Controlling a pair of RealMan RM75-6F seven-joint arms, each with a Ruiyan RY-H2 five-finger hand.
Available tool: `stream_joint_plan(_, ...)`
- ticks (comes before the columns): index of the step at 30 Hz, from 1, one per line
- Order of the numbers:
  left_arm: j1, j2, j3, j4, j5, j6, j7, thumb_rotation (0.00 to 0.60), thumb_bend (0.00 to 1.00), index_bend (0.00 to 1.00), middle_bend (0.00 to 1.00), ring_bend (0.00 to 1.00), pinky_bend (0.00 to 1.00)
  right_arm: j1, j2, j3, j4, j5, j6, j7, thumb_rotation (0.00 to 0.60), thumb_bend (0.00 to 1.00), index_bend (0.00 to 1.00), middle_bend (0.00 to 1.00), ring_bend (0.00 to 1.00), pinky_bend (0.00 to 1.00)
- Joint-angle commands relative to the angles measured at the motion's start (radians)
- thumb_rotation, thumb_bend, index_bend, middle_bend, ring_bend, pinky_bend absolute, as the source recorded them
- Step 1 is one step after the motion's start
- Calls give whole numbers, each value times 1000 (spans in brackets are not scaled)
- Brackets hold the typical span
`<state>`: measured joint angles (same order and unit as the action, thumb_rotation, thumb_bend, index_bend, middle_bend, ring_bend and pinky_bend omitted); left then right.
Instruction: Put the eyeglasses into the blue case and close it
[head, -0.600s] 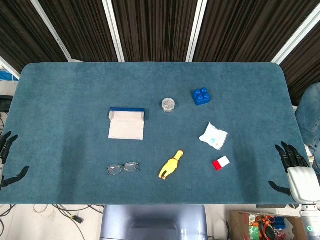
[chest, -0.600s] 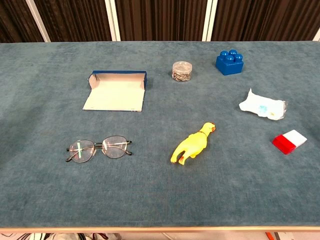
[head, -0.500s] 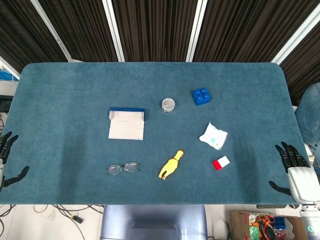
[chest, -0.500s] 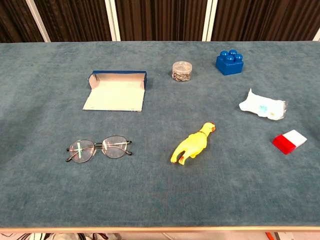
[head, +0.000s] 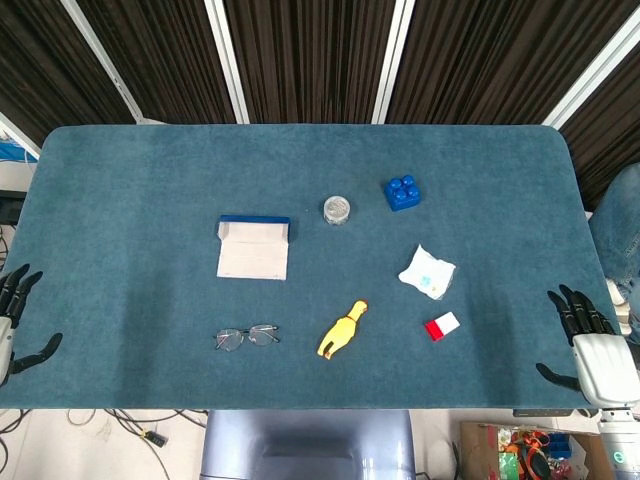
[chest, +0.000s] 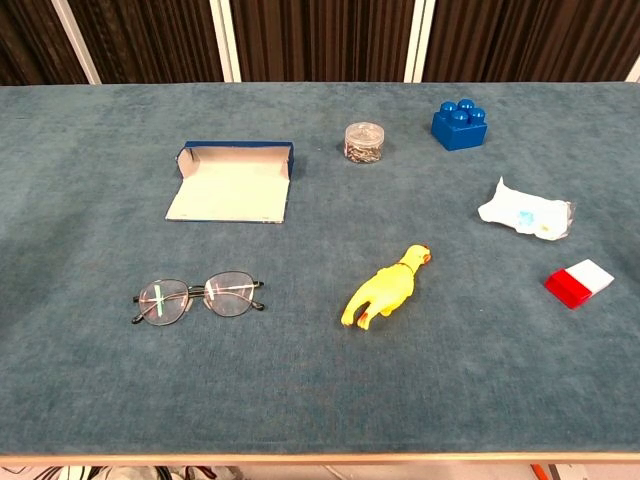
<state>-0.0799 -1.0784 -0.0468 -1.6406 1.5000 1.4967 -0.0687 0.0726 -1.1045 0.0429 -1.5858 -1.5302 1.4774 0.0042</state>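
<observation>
Head view only: left hand (head: 12, 320) lower left, right hand (head: 588, 340) lower right.
Hands: fingers spread, holding nothing.
Glasses (chest: 199, 298): lower left.

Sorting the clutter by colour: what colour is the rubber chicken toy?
Yellow, with a reddish beak end; the chicken toy shows best in the chest view.

Right robot hand (head: 590, 345), off the table's near right corner: black, slender, segmented fingers (head: 572, 312) showing against a pale grey-white palm housing; a grey-white wrist section is running below it to the frame edge. Left robot hand (head: 12, 325), off the near left corner: black fingers showing, a sliver of pale housing at the frame edge. Chest view is showing neither.
</observation>
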Motion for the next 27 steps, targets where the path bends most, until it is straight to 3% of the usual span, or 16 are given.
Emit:
stream_joint_plan(1, 0, 1, 6, -9, 3, -5, 2, 600, 241, 96, 27, 0, 0, -1, 2, -5, -3, -12, 5, -3, 600, 43, 0, 0, 37, 210)
stream_joint_plan(11, -16, -1, 4, -25, -7, -38, -14, 600, 241, 126, 37, 0, 0, -4, 5, -11, -6, -20, 7, 0, 600, 47, 0, 0, 37, 210)
stream_joint_plan(14, -53, 28, 5, -79, -5, -105, -21, 600, 241, 131, 39, 0, 0, -4, 5, -11, -8, -19, 5, 1, 600, 47, 0, 0, 38, 210)
stream_joint_plan(20, -217, 149, -31, -248, -140, -406, 60, 600, 241, 131, 39, 0, 0, 0, 6, -11, -10, -13, -6, 3, 600, 48, 0, 0, 38, 210)
stream_joint_plan(24, -299, 158, -81, -289, -231, -484, 135, 600, 241, 173, 39, 0, 0, 1, 7, -9, -11, -4, -12, 4, 600, 51, 0, 0, 38, 210)
stream_joint_plan(27, -377, 126, -118, -309, -354, -528, 261, 600, 241, 197, 39, 0, 0, 2, 6, -8, -13, 3, -18, 2, 600, 54, 0, 0, 38, 210)
